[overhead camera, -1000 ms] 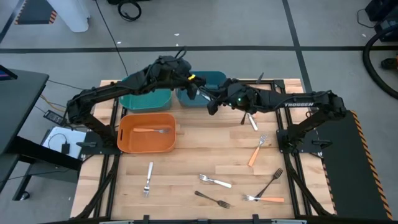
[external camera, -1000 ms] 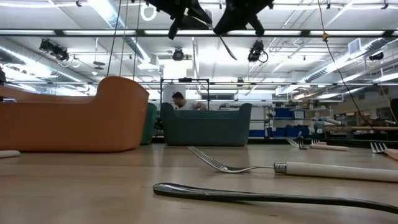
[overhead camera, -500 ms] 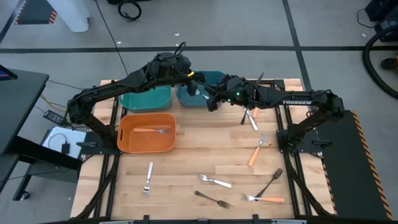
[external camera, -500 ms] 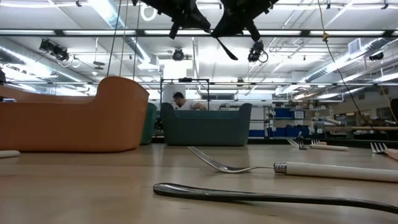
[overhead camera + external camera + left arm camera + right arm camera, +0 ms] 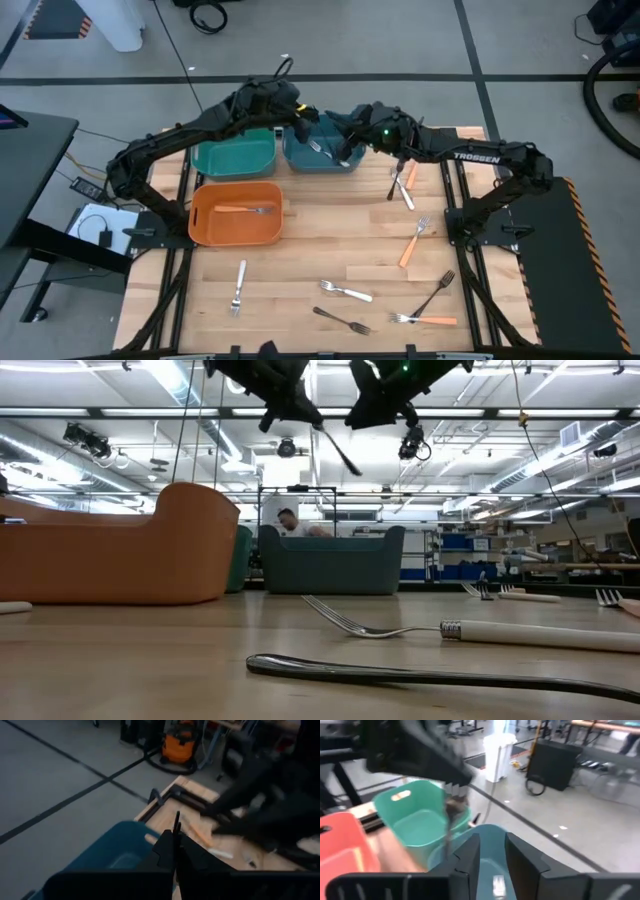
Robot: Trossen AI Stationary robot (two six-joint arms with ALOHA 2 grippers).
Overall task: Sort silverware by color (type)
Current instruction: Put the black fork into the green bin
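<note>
Fork, slim and metallic point(image 5: 335, 448), being pinched by closed left gripper point(image 5: 303, 121) above dark-teal plastic bin point(image 5: 325, 160); right gripper point(image 5: 349, 128) hovering alongside, fingers point(image 5: 520, 862) parted, holding nothing.

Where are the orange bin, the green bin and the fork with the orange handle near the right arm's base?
orange bin point(image 5: 200, 228): high view, left rim.
green bin point(image 5: 235, 156): high view, bare floor.
orange-handled fork point(image 5: 410, 248): high view, handle.

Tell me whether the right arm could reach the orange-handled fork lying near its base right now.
Probably yes. The right claw is open, hovering over the dark teal bin, and the orange-handled fork lies alone on bare table with nothing over it.
</note>
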